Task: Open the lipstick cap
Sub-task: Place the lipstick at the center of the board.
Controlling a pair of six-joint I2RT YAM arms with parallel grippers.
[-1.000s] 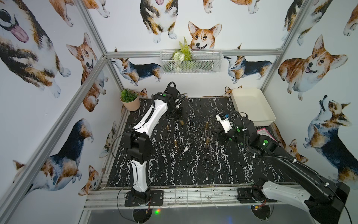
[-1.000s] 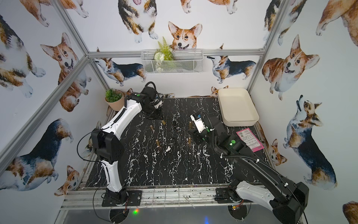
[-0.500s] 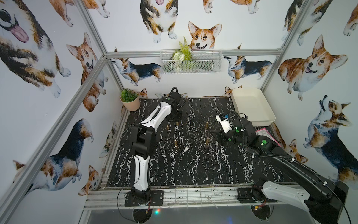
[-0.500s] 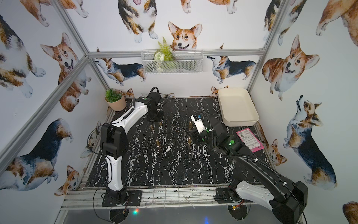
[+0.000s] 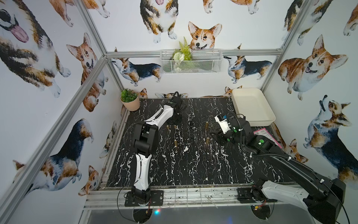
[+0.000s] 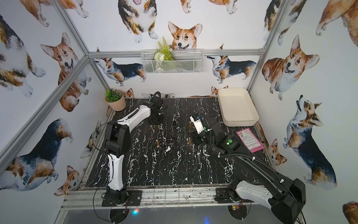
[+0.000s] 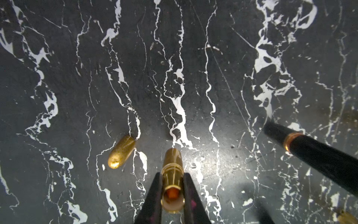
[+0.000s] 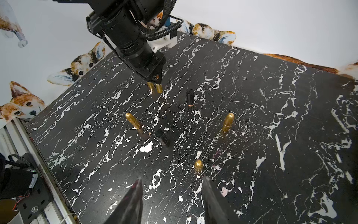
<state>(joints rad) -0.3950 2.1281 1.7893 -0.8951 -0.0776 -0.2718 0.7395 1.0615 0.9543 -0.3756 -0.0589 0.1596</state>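
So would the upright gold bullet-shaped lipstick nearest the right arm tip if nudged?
Probably: the gold bullet-shaped lipstick stands tall on a narrow base. Its glossy skin may slip between the right fingers. Once down, its round body would likely roll.

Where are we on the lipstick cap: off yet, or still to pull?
Looks done: the gold tube in the shut left gripper shows an open end with a reddish stick inside; a gold bullet-shaped piece sits beside it, possibly its cap. In hand: only that tube. Remaining: the right gripper hangs open and empty, and the gold lipstick before it looks capped.
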